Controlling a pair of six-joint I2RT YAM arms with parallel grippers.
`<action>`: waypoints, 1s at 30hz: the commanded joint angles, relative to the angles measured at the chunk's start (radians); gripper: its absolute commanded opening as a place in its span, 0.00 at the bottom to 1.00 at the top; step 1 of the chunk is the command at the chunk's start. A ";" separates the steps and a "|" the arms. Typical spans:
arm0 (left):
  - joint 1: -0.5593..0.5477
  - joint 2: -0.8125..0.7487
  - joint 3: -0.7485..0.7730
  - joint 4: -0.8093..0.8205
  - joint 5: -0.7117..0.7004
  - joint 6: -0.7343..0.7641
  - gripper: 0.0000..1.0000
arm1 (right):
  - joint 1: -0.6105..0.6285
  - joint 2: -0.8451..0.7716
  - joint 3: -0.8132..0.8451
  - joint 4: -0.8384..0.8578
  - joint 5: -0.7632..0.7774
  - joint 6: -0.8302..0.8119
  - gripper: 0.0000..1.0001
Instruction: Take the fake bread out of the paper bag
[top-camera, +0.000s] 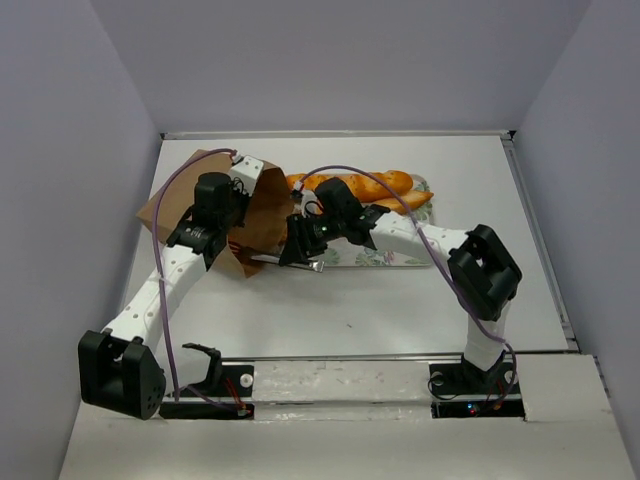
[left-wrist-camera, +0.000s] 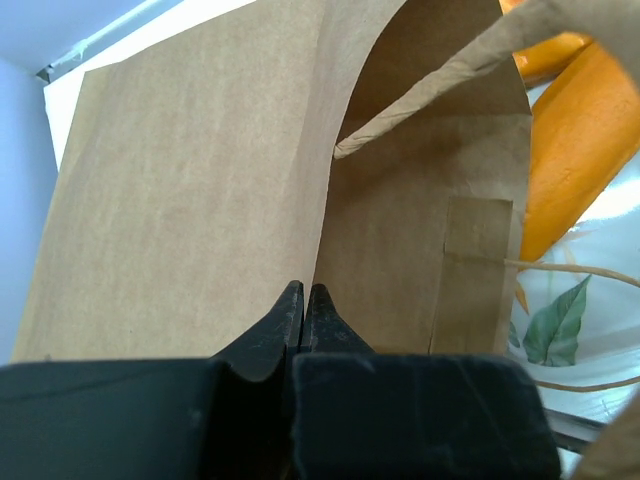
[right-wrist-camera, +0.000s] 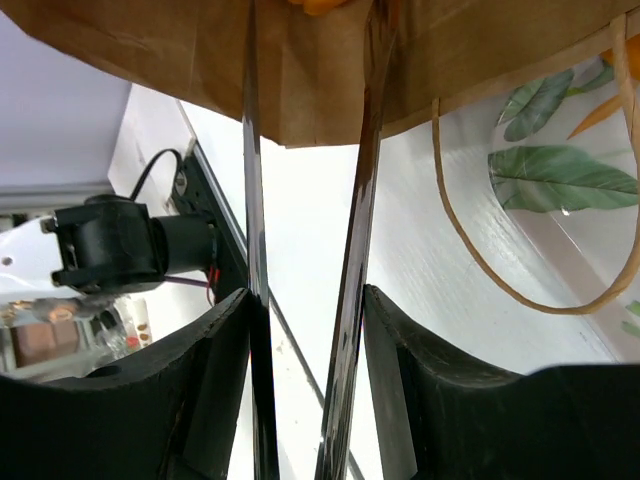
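Observation:
The brown paper bag (top-camera: 190, 205) lies on its side at the left, mouth towards the right. My left gripper (top-camera: 238, 200) is shut on the bag's upper mouth edge (left-wrist-camera: 304, 290). Two golden fake bread loaves (top-camera: 365, 184) lie on a leaf-patterned mat right of the bag, and one shows in the left wrist view (left-wrist-camera: 580, 150). My right gripper (top-camera: 298, 245), part open, holds thin metal tongs (right-wrist-camera: 360, 200), whose arms reach into the bag's mouth (right-wrist-camera: 150, 40). A bit of orange bread (right-wrist-camera: 320, 5) shows between the tong tips, mostly hidden.
The leaf-patterned mat (top-camera: 385, 255) lies under the loaves and the right arm. A twisted paper handle (right-wrist-camera: 470, 250) of the bag loops over the mat. White walls close in the table at the back and both sides.

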 joint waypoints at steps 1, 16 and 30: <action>-0.005 -0.012 0.079 0.087 0.008 0.007 0.00 | 0.017 -0.005 0.025 -0.003 0.029 -0.083 0.52; -0.017 -0.074 0.091 0.001 0.094 -0.048 0.00 | 0.017 0.195 0.220 0.074 0.075 0.066 0.53; -0.017 -0.123 -0.005 0.021 0.164 0.087 0.00 | -0.003 0.166 0.229 0.080 0.098 0.103 0.53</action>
